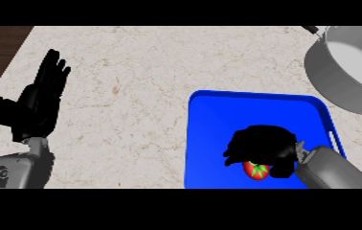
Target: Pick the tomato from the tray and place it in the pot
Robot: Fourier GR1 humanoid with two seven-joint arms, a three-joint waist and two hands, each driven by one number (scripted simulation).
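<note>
A red tomato (256,170) with a green stem lies on the blue tray (226,123), near the tray's front edge. My right hand (263,142) hovers right over it, fingers curled down around its top and sides, hiding only its upper edge. The grey pot (338,75) stands at the far right, partly cut off by the view's edge, well beyond the tray. My left hand (39,102) rests open at the left, fingers pointing up.
The tray lies on a pale speckled counter (141,80). A strip of dark wood (10,40) shows at the counter's far left corner. A black pot handle (310,29) sticks out at the top right.
</note>
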